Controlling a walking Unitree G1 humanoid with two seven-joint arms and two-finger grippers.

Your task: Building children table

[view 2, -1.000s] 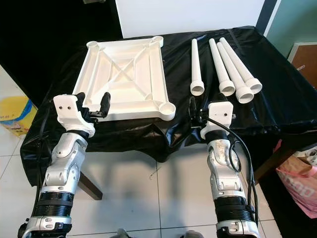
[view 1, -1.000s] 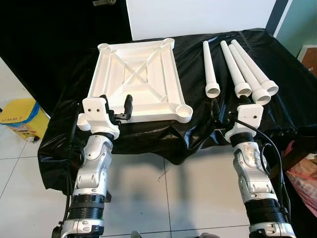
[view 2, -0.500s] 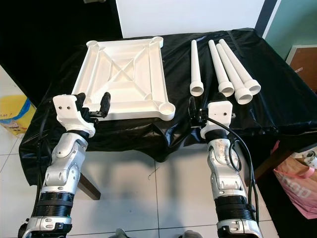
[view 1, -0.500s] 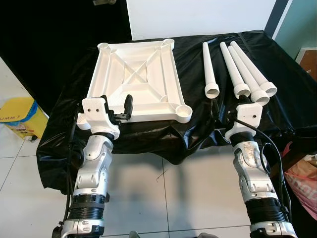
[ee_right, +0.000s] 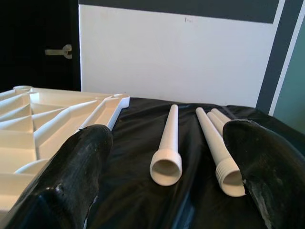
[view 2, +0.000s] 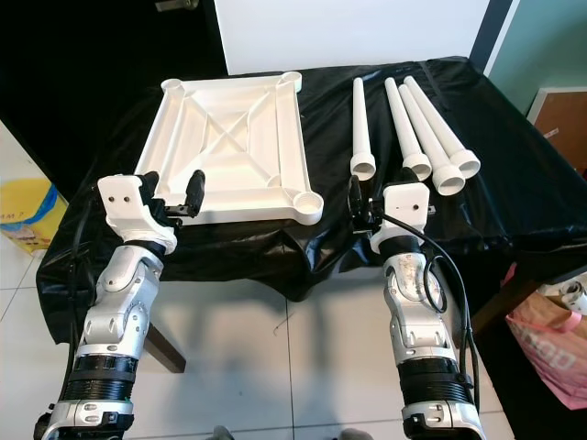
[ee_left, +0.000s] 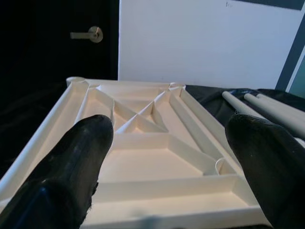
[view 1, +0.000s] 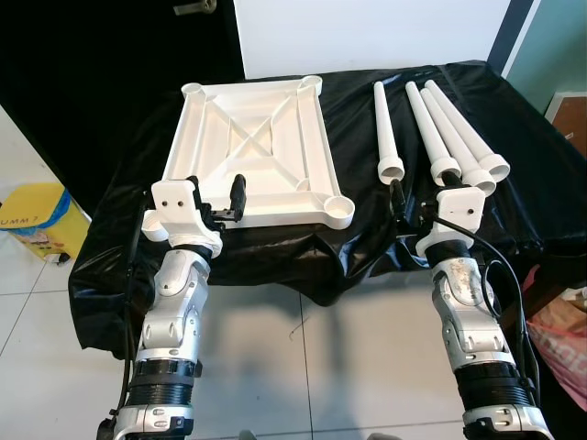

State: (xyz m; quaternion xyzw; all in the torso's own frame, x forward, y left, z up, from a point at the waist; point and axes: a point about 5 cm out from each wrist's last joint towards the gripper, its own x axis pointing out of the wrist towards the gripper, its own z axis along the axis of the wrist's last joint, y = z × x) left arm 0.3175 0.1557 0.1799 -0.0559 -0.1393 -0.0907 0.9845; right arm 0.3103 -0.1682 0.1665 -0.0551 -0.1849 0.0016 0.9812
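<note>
Some of the lettering I can find is dark print on the yellow bag point(view 1: 35, 215) on the floor to my left, too small to read.

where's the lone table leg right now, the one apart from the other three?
In the left eye view the lone leg lies on the black cloth, between the upturned tabletop on its left and the three bunched legs on its right, just beyond the right gripper.

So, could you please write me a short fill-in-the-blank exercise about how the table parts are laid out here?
1. The white tabletop lies upside down on a ____ cloth.
2. Beside it lie ____ white legs.
3. The left hand hovers at the tabletop's near edge, fingers ____.
4. The right hand holds ____.

Missing words: black; four; open; nothing
</note>
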